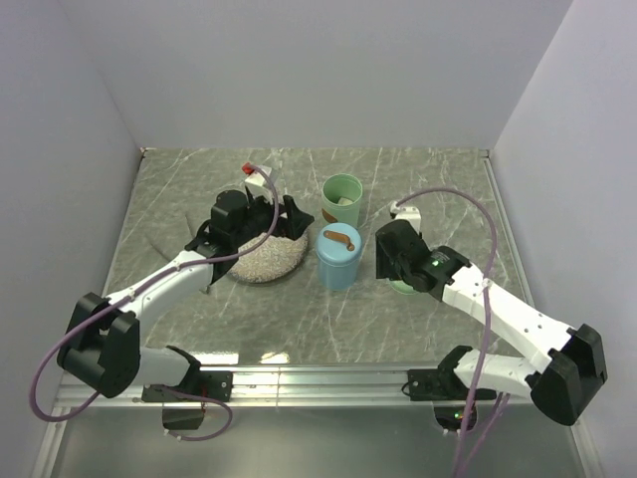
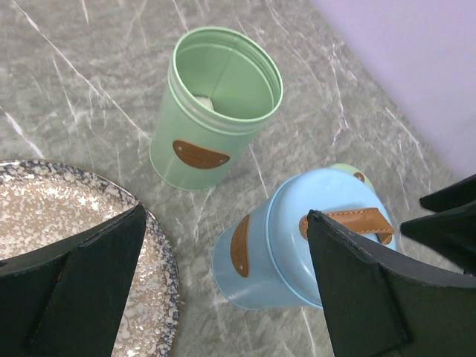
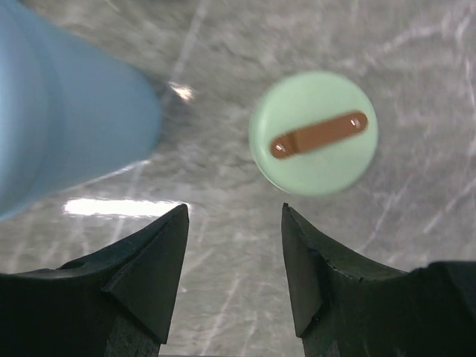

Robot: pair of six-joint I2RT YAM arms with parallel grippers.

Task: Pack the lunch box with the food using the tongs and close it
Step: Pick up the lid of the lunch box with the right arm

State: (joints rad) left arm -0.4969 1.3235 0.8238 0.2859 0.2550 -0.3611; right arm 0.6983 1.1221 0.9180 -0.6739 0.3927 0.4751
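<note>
While the left pincer [image 1: 284, 219] hangs above the 2 o'clock rim of the speckled plate [image 1: 261, 264], its jaws stand wide apart with nothing between them. In the left wrist view one black finger [image 2: 82, 290] covers part of the plate's rim and the other overlaps the near side of the blue tin [image 1: 338, 267].

That blue tin stands upright on the marble table [image 1: 398, 334] at 3 o'clock from the plate, near its rim but apart from it. Its lid is on, with a brown handle [image 1: 340, 239] across the top.

At 12 o'clock from the blue tin, close by yet not touching, stands the green tin [image 1: 341, 215], upright and open at the top. A pale piece of food [image 2: 207, 101] lies at its bottom; its shape is too small to make out.

At 3 o'clock from the blue tin the green lid [image 3: 312, 160] lies flat on the table, a brown strap [image 3: 318, 134] running across it. The right pincer [image 1: 391, 261] hovers over this lid, hiding most of it from above. Its jaws are partly apart and hold nothing. In the right wrist view the lid sits beyond the fingertips [image 3: 152, 268], towards 1 o'clock, clear of both.
</note>
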